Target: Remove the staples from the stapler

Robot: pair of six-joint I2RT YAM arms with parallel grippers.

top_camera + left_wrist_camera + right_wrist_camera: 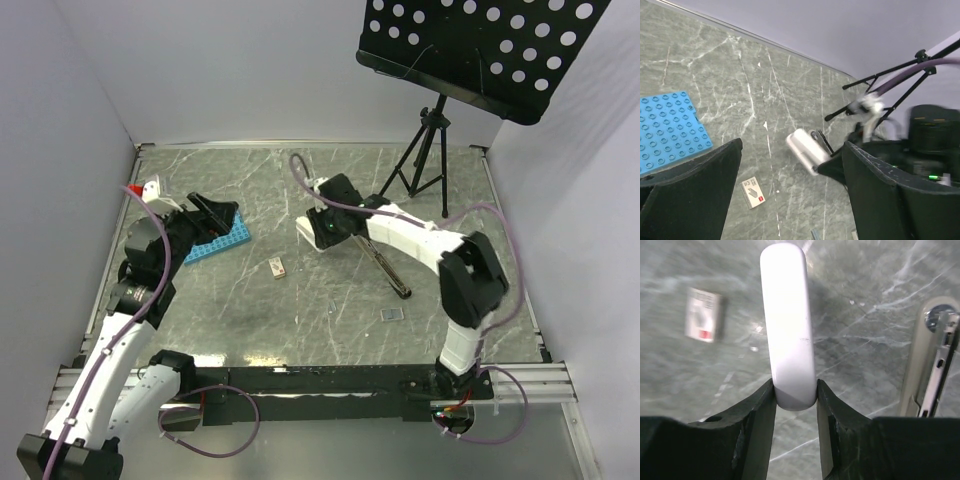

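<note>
Grey marbled surface, fenced by white walls, carries everything. Near its middle the right tool pinches a long white object by its rounded end, one finger pressed against each side. The left tool hangs spread wide over a blue studded plate near the left wall, gripping nothing. A small tan block lies between the two tools. The staples, a tiny grey strip, lie well apart from the stapler, nearer the arm bases.

Grey marbled table bears a blue studded plate, a small card and perhaps staples
</note>
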